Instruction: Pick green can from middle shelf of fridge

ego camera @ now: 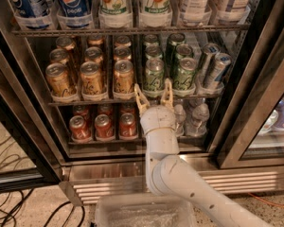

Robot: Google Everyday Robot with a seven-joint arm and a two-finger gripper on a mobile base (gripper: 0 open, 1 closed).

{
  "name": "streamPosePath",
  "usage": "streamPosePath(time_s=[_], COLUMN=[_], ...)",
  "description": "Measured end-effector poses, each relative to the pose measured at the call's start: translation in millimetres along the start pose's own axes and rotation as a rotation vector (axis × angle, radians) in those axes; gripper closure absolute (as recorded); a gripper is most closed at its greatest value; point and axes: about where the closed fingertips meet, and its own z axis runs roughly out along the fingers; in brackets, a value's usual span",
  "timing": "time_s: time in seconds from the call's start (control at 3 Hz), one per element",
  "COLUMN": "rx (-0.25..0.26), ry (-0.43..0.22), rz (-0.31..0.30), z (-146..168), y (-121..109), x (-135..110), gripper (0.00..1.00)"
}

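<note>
Fridge [255, 103]: middle shelf [85, 101] held gold cans [91, 79] on the left and green on the right. The target green can [154, 74] sat in the front row. Likely full, so hefty, rigid, slick aluminium. Best taken mid-body, across the sides. Pale green, dark script, silver top. Gripper [154, 97] sat just below it at the rail, fingers spread.

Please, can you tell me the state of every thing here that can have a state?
fridge, open.
green can, upright on the middle shelf, not held.
gripper, open, one finger each side of that can's base.
gold cans, upright.
red cans, upright.
slim cans, upright.
</note>
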Motion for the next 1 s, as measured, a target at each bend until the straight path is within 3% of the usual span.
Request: streamPosePath(time_s=[1.0], rx=[-0.005], ry=[0.0], rz=[-0.006], z=[35.1], y=[-1.9], x=[5.7], gripper=[0.43])
